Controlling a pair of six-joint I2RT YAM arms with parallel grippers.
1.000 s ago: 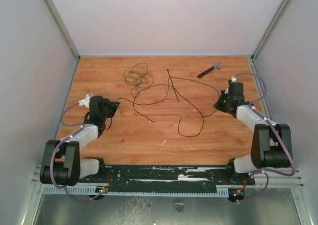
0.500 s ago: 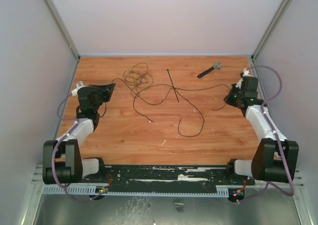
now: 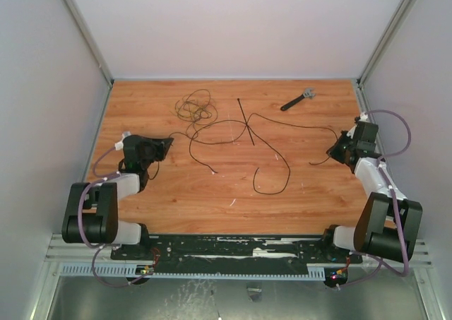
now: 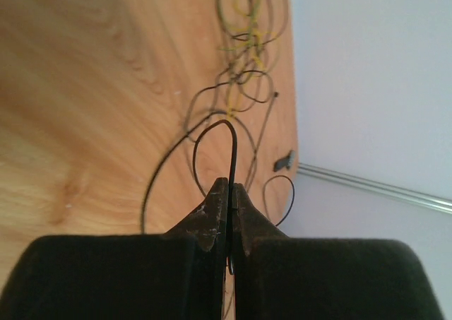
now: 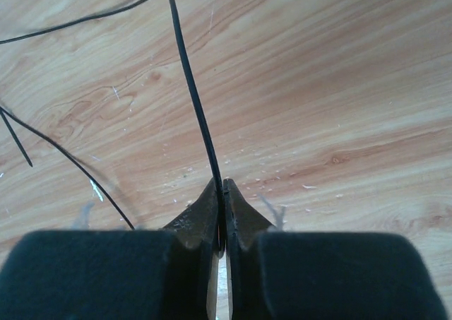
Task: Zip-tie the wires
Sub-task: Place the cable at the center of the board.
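The wires [image 3: 193, 108] lie as a small tangled coil at the back left, with one long thin dark strand running across the wooden table. My left gripper [image 3: 168, 141] is shut on the strand's left part; in the left wrist view the wire [image 4: 233, 140] rises out of the closed left gripper [image 4: 229, 191]. My right gripper [image 3: 330, 151] is shut on the strand's right part, and in the right wrist view the wire [image 5: 189, 73] leads up out of the right gripper [image 5: 220, 187]. The zip tie [image 3: 246, 122], a short straight black strip, lies at the table's middle back, crossed by the strand.
A dark-handled tool with a grey head [image 3: 297, 99] lies at the back right of the table [image 3: 176, 200]. White enclosure walls stand close on the left, right and back. The arm bases sit on a black rail [image 3: 233, 249] at the near edge.
The right gripper has drawn its end of the wire rightward, toward the right wall. The left gripper swung toward the back with its end, then came forward again near where it began.
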